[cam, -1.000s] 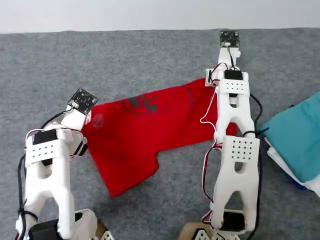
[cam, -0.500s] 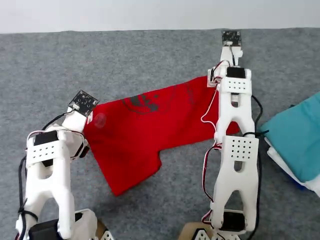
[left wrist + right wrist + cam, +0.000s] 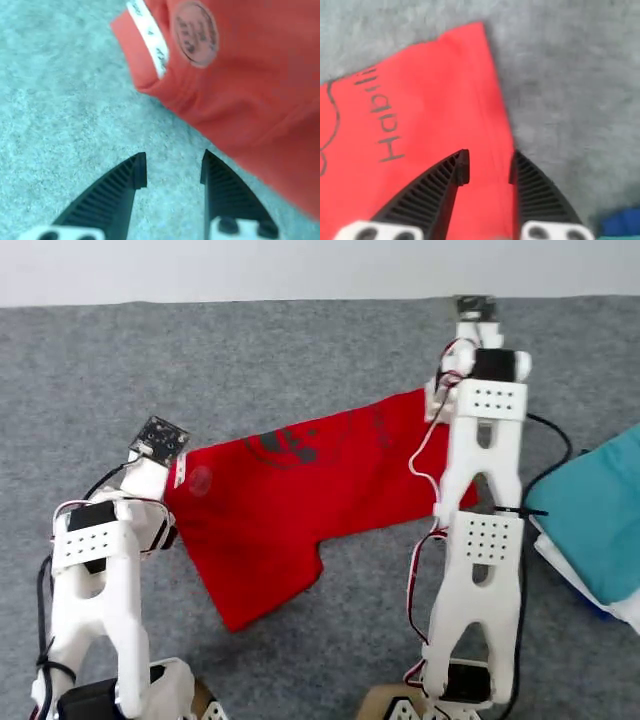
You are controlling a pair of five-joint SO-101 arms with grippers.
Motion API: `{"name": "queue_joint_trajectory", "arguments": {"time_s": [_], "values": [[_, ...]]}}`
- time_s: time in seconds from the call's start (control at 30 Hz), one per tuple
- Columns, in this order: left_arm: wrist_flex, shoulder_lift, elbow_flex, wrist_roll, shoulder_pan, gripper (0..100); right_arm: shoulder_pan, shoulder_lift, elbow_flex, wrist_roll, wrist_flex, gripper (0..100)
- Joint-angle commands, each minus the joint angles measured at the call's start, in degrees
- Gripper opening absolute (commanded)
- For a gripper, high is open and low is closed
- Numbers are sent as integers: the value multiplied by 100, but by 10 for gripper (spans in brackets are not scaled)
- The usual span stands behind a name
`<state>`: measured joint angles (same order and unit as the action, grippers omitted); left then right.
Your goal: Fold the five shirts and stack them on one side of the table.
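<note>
Counter [image 3: 250, 350]: grey, felt-like covering, fuzzy texture. Wall [image 3: 200, 270]: plain white band beyond the counter's far edge.

The shirt [image 3: 290, 500] is showing red with dark lettering, the table [image 3: 250, 360] mottled grey, the stack [image 3: 600, 525] teal over white.

Dark lettering [image 3: 382, 117] runs across the red shirt [image 3: 330, 490], next to a dark outline drawing. At the shirt's collar edge are a round printed stamp [image 3: 196, 32] and a white tag [image 3: 148, 32], both too blurred to read.
</note>
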<state>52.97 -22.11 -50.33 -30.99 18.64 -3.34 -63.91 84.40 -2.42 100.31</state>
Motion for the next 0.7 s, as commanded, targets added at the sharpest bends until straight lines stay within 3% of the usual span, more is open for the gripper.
{"name": "queue_joint_trajectory", "arguments": {"time_s": [0.0, 0.27, 0.37, 0.5, 0.67], "values": [[-281, -141, 40, 422, 18, 184, -233, 699, -123, -387, 268, 108], [-404, -141, -31, 703, 18, 184, -435, 2097, -3174, -571, 259, 108], [-853, -141, -347, 703, 9, 184, -391, 2448, -4062, -563, 224, 109], [-1495, -141, -804, 695, -18, 184, -374, 2413, -4431, -536, 233, 109], [-1670, -141, -927, 686, -18, 184, -382, 2176, -4519, -536, 198, 109]]}}
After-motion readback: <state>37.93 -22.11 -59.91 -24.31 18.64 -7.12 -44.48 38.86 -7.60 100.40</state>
